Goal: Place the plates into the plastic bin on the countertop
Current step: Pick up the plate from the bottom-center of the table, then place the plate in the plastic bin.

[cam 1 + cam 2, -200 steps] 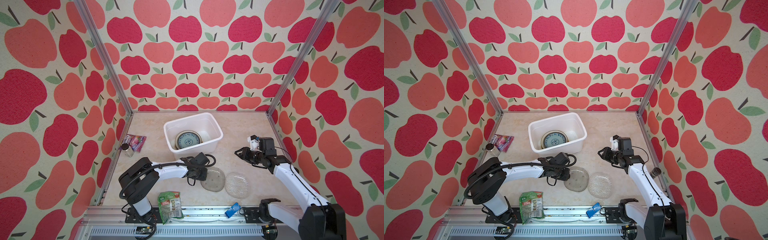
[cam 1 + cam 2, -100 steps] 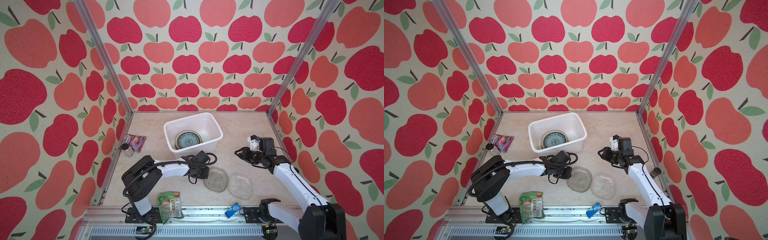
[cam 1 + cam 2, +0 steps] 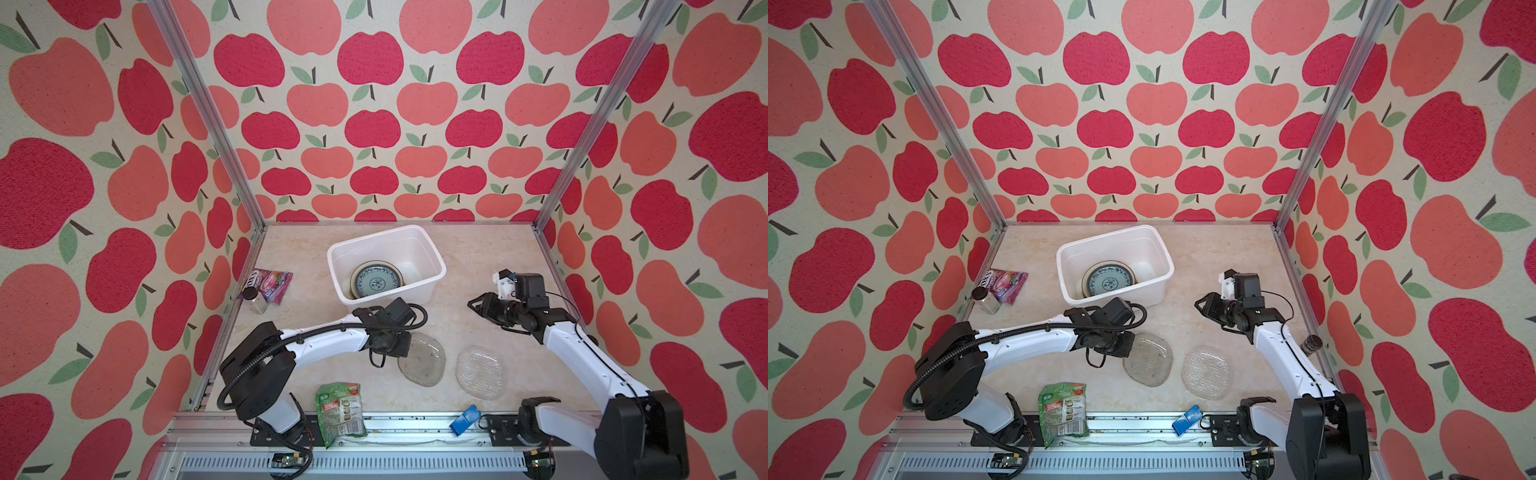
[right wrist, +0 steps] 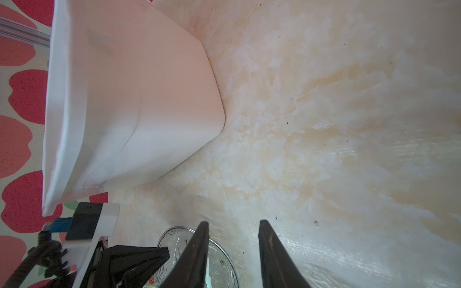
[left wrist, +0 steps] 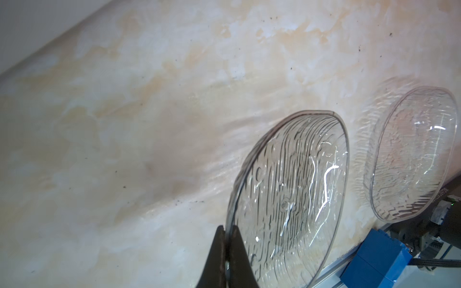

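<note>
A grey glass plate [image 3: 424, 361] [image 3: 1149, 360] is being lifted off the countertop [image 3: 478, 257] in front of the plastic bin [image 3: 415, 231] [image 3: 1144, 231]. My left gripper [image 3: 405, 349] [image 5: 228, 228] is shut on this plate's left rim; in the left wrist view the rim of the grey glass plate [image 5: 287, 194] runs between the closed jaws. A clear glass plate [image 3: 482, 372] [image 5: 411, 154] lies flat just to its right. Inside the bin rests a blue patterned plate [image 3: 376, 283] on top of others. To the right of the bin [image 4: 137, 99], my right gripper [image 3: 473, 305] [image 4: 233, 222] hangs open and holds nothing.
A green snack packet [image 3: 340, 409] and a blue block [image 3: 465, 419] lie on the front rail. A purple packet [image 3: 272, 284] and a small jar [image 3: 254, 300] sit by the left wall. A dark-lidded jar [image 3: 1311, 344] stands at the right rail.
My left gripper's jaws have closed on the grey glass plate's rim after edging slightly right. The right arm has barely moved; the grey plate has been raised and tilted, and the clear one has slid slightly right.
</note>
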You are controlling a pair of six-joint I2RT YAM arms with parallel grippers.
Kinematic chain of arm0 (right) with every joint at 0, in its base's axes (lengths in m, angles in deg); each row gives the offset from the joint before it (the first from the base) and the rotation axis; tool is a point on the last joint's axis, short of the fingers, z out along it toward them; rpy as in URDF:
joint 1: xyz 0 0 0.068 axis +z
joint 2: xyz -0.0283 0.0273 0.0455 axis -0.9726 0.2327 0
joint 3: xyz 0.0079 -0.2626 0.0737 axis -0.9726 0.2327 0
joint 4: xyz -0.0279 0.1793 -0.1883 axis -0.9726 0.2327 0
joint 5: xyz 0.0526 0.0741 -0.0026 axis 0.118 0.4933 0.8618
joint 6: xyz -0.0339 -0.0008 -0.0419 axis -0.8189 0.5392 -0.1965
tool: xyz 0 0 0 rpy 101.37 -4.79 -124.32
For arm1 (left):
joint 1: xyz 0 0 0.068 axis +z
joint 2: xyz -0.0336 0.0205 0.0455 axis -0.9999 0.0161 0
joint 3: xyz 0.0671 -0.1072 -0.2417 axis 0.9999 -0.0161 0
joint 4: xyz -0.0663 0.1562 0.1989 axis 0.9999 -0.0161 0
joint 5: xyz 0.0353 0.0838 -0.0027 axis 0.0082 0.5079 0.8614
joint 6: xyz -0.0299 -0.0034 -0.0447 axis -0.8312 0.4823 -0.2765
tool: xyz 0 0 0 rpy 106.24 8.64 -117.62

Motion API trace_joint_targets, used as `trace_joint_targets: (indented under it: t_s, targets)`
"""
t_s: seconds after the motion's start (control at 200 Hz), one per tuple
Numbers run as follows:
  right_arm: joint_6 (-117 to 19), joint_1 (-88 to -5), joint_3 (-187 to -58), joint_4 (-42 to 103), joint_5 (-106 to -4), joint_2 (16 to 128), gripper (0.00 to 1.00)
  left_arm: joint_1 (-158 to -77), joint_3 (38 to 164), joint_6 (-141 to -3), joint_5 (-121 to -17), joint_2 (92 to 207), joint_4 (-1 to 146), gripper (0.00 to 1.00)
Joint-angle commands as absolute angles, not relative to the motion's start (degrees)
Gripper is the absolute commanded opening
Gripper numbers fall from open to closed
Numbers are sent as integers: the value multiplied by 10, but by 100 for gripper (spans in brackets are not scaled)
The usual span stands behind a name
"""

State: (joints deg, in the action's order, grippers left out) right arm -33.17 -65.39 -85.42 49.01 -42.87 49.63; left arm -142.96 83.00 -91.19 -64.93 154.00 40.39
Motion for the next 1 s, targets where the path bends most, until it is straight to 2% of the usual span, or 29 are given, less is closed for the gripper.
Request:
trace_joint_targets:
  t_s: [0.0, 0.19, 0.405, 0.525, 0.64, 0.84, 0.991]
  targets:
    - [-322, -649, -857, 474, -417, 509, 36, -1430, 824, -897, -645, 1474, 379, 0]
    - [-320, -653, -872, 467, -410, 542, 36, -1406, 852, -872, -672, 1396, 372, 0]
    - [-305, -671, -895, 453, -434, 542, 35, -1262, 970, -847, -699, 1391, 368, 0]
    - [-305, -683, -938, 480, -451, 561, 35, -1177, 1039, -837, -711, 1436, 394, 0]
    - [-308, -689, -973, 502, -475, 578, 35, -1133, 1133, -825, -724, 1517, 368, 0]
    - [-356, -693, -1068, 618, -524, 608, 35, -1110, 1316, -821, -717, 1648, 237, 0]
    - [-373, -694, -1085, 667, -551, 605, 35, -1096, 1361, -844, -729, 1677, 184, 0]
